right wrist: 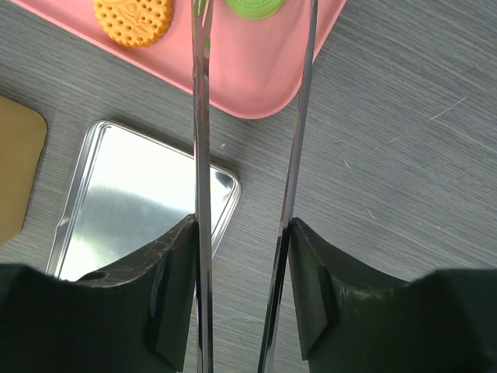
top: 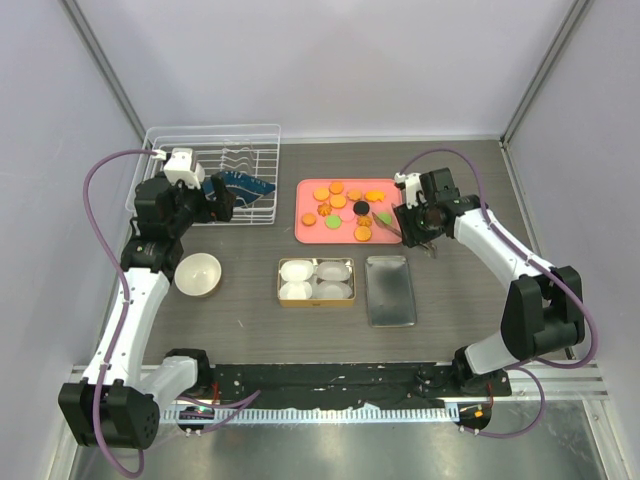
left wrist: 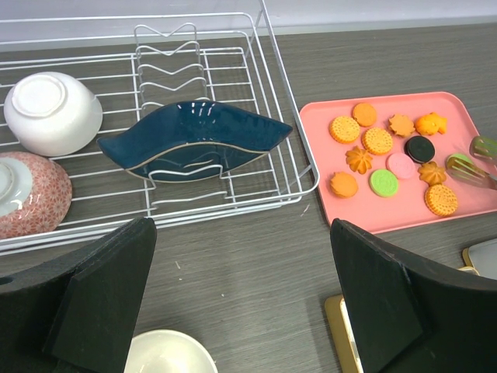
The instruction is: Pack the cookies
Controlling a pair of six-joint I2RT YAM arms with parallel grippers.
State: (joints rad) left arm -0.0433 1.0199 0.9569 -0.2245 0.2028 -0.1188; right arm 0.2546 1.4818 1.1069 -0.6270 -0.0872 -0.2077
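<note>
Nearest the arm bases, saw a gold tin (top: 316, 303) with white paper cups (top: 297, 270) inside, none with a cookie in it yet. Just beside it on the right, a silver lid (top: 391, 290) lying flat. Off to the left, a white bowl (top: 198, 274).

A bit farther out, found the right gripper (right wrist: 242, 241) half closed on a pair of metal tongs (right wrist: 200, 155), one pad on each long arm. Tongs about half open, arms apart, pointing at the pink tray (top: 305, 232). Nothing lifted in them. Between the two arms, spotted a green cookie (right wrist: 256, 6) down flat on the tray. Tips cut off in the wrist view, so could not tell if touching it.

Found all the cookies (top: 338, 201) on that tray, spread out, mostly orange, with one black and one pale pink.

Looked like the grabbing step. To do it well, needed to keep the tips low, one on each side of the green cookie, then squeeze slowly and evenly. Too hard a squeeze might have flicked it away or bumped the orange cookie (right wrist: 132, 19) just beside it. After that, needed a straight lift and a gentle carry over to a cup.

Farther back on the left, saw the left gripper (left wrist: 241, 256) wide open, holding nothing, near the wire dish rack (top: 212, 135).
</note>
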